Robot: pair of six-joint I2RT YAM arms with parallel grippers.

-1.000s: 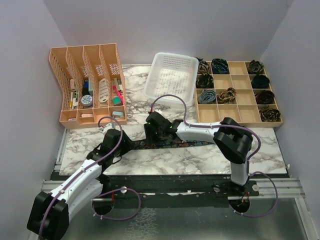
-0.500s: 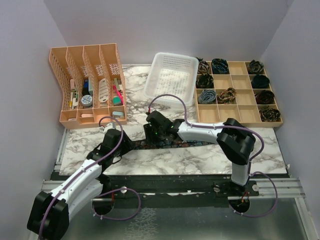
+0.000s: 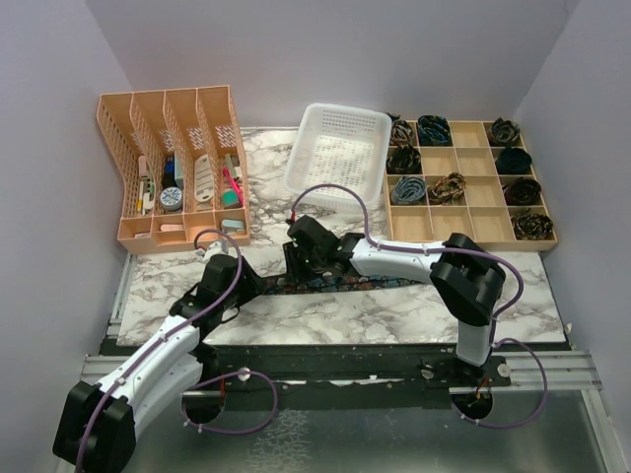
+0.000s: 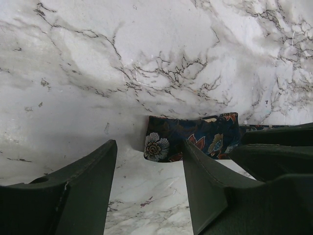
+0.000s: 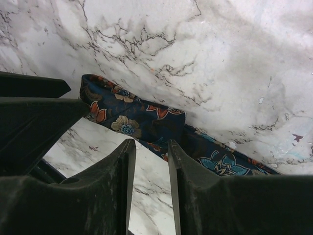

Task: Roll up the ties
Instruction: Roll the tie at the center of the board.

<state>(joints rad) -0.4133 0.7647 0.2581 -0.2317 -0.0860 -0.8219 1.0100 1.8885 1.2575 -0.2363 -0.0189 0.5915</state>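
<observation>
Left wrist view: we log the tie [image 4: 195, 139] in sharp focus, with a broad grey shadow on the marble left of it. The left gripper [image 4: 150, 143], just below the tie, reads near-black and perhaps slightly soft. Top view: soft, even overhead light and no glare. Well below the tie, the metal floor [image 3: 325, 434] dims.

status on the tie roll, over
Left gripper open at the tie end. Right gripper narrow over the fold, grip unclear. Tie lies unrolled on the marble table. Nothing in the way.
</observation>
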